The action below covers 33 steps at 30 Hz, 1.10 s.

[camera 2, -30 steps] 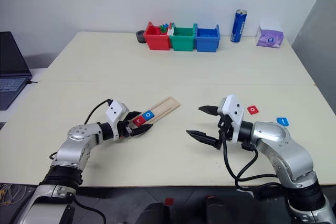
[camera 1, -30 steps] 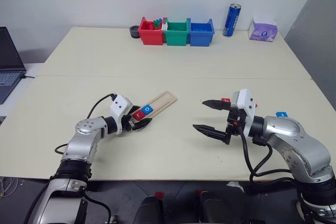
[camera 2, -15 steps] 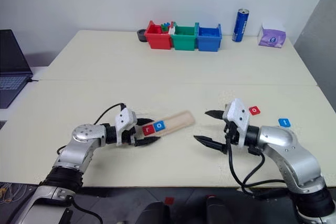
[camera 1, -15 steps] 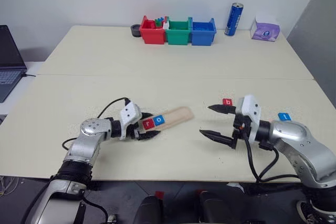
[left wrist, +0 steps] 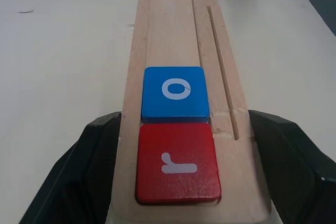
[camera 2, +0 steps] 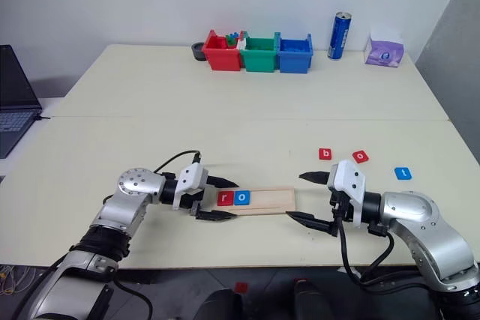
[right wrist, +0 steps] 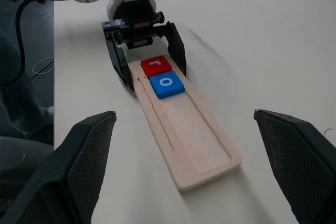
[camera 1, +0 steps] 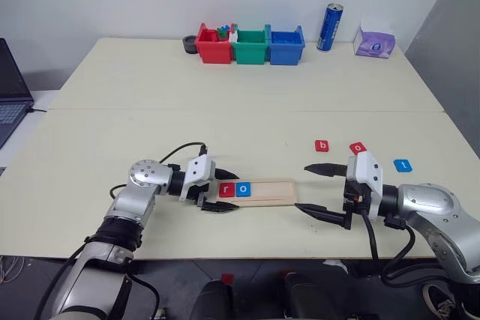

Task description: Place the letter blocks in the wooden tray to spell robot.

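Note:
The wooden tray lies crosswise near the table's front edge. It holds a red r block and a blue o block side by side at its left end. My left gripper is shut on that end, one finger against each long side. My right gripper stands open just past the tray's right end, nothing between its fingers. Three loose letter blocks lie on the table behind it: a red b, a red o and a blue t.
Red, green and blue bins stand in a row at the far edge, with a blue can and a purple tissue pack to their right. A laptop sits off the left side.
My left gripper has swung the tray, with r and o in it, from slanting away to lying crosswise and further right. The right gripper has drawn back a little to the right.

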{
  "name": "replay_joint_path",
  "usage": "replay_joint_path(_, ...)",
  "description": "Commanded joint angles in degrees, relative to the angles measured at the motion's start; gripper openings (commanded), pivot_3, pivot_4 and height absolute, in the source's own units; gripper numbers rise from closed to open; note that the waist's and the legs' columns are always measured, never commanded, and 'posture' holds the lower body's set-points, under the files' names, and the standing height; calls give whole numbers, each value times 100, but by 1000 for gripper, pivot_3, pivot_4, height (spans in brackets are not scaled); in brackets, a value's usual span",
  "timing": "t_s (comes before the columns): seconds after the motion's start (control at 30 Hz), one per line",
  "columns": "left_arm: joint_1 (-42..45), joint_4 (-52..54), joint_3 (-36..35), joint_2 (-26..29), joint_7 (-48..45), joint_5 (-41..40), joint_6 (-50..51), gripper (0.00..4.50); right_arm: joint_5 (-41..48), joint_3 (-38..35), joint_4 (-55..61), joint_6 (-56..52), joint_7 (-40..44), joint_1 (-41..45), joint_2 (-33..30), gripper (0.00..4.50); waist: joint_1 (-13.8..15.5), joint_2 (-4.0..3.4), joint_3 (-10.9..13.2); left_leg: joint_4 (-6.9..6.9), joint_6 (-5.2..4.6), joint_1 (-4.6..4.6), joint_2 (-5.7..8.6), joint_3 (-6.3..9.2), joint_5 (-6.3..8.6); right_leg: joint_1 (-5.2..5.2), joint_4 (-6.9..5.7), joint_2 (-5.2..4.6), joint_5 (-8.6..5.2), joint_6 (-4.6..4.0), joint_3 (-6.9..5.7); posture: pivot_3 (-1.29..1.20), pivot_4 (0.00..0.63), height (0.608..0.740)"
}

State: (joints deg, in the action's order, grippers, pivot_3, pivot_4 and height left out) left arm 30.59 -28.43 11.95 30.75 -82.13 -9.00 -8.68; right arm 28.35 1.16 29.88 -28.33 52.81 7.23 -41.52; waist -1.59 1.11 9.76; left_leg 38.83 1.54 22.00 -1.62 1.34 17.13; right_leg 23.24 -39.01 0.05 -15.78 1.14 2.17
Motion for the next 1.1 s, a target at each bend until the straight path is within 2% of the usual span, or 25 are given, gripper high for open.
replay_joint_path(0.03,207,-183,12,-69,-55,38,-251,3396,38,-38,176,130,-46,101,61,4500,-1,0,0,0,0,-1,0,0,0,0,-1,0,0,0,1,0,150,740)
replay_joint_path(0.57,107,-517,10,67,-260,162,-553,3396,16,18,166,101,-135,201,173,4500,-1,0,0,0,0,-1,-1,2,0,0,-2,0,0,0,0,0,150,740)
replay_joint_path(0.63,97,-523,17,65,-243,177,-535,4124,12,24,157,104,-134,214,177,4500,-2,0,0,0,0,-2,-1,2,0,0,-3,0,0,0,0,0,150,740)
replay_joint_path(0.7,108,-512,11,51,-227,165,-467,4438,18,24,159,98,-133,220,174,4500,-1,0,0,0,0,-2,-1,3,0,0,-3,0,0,0,0,0,150,740)
replay_joint_path(0.93,134,-374,-17,140,-342,91,-210,4438,17,22,141,90,-144,211,162,4500,-3,0,-1,0,0,-4,-1,2,0,-1,-5,0,0,0,0,0,150,740)
replay_joint_path(1.1,225,202,-166,387,-470,-163,342,4438,43,-48,176,43,-243,128,165,4500,-12,0,0,0,0,-4,-2,4,0,0,-6,3,0,0,0,0,150,740)
